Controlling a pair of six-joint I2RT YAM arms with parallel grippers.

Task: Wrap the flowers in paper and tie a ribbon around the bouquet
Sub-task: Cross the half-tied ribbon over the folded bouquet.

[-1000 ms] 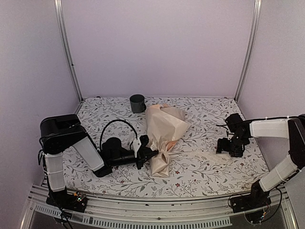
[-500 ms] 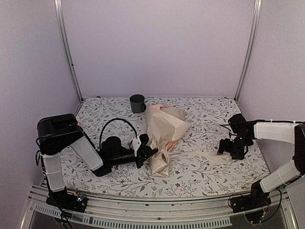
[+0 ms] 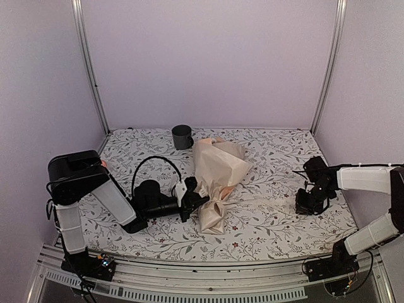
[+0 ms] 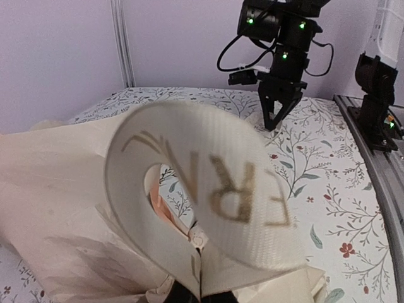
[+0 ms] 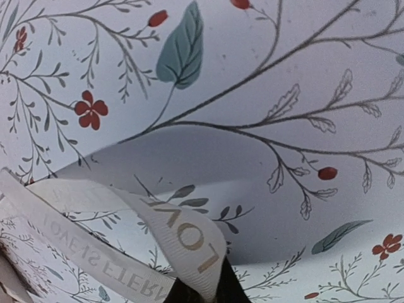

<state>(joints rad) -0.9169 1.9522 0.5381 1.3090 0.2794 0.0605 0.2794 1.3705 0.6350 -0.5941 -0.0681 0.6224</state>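
The right gripper has slid rightward and closed, pinching the ribbon near its end. The left gripper clamps a ribbon loop beside the bouquet at its pinched neck. The ribbon looks light, limp and slippery, so it is best gripped flat, close to the ends.

Centre blocked, far right open

The bouquet fills the table's middle. The left gripper crowds its 9 o'clock side, and a mug stands at its 11 o'clock. The ribbon runs low toward 3 o'clock to the right gripper, barring that lane. Bare cloth at 1 to 2 o'clock gives passage.
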